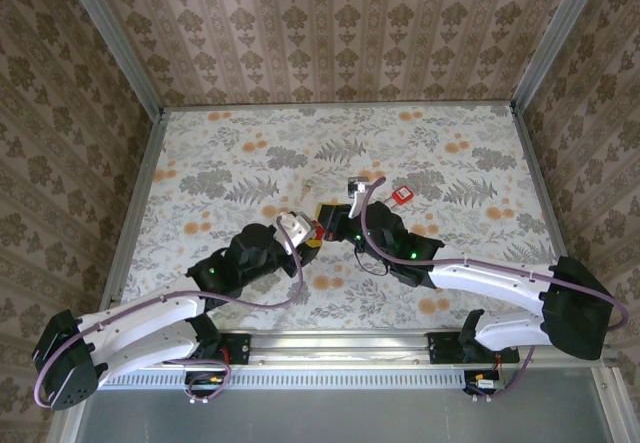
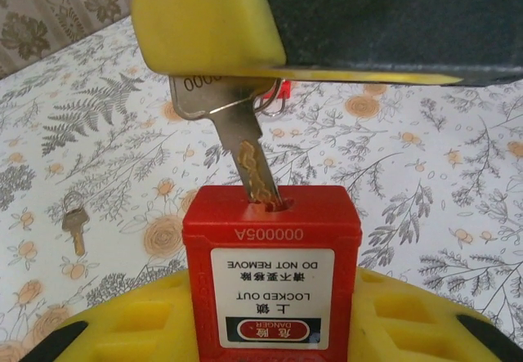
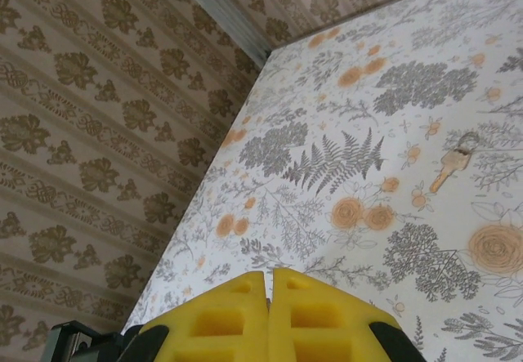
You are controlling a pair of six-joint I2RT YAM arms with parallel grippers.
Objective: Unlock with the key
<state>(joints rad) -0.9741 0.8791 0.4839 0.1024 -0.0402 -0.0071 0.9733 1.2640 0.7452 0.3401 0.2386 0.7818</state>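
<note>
Padlock (image 2: 271, 272) is being held over the floral table (image 2: 425, 182), the left gripper (image 2: 274, 333) clamping its red body with part-closed fingers. The right gripper (image 3: 268, 292), fully closed, is pinching the key (image 2: 237, 125), whose blade is sitting in the padlock's keyhole. A spare key (image 2: 73, 230) is lying near the padlock.

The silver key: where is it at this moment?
In the left wrist view, the silver key stands at centre, its tip in the keyhole of the red padlock below, its head pinched by the right fingers above.

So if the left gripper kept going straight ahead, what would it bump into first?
Likely the right gripper, just beyond the padlock the left gripper holds, pinching the key in its slot.
</note>
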